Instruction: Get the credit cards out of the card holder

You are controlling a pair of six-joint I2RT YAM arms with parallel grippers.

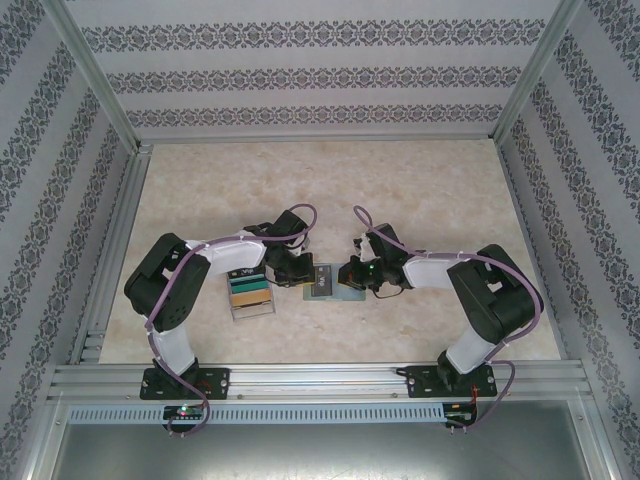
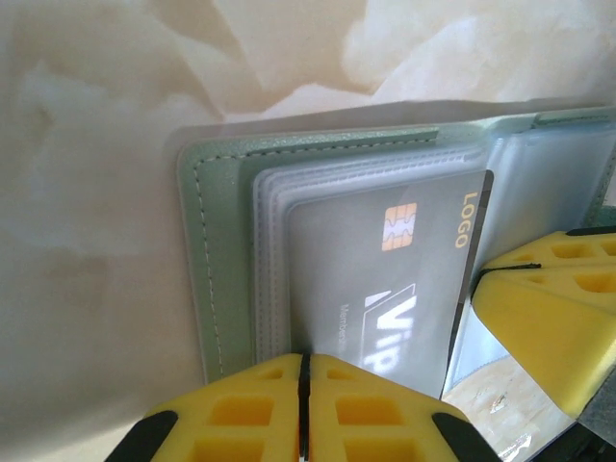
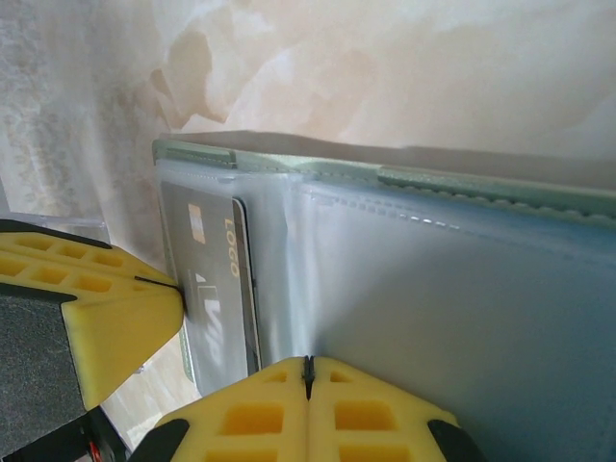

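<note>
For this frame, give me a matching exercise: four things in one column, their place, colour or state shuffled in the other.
1 card holder
2 grey card
3 tray of coloured cards
4 right gripper

A shut at a clear sleeve's edge
B sage green, lying open
C left of the holder
D bears a gold chip

Pairs: 1-B, 2-D, 3-C, 4-A

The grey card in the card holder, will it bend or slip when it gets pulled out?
Probably stiff: the grey card shows straight edges and a flat face where the clear sleeves ripple. Likely slippery, since its face and the sleeves look glossy. It looks thin, so probably light; the card holder might drag along.
</note>
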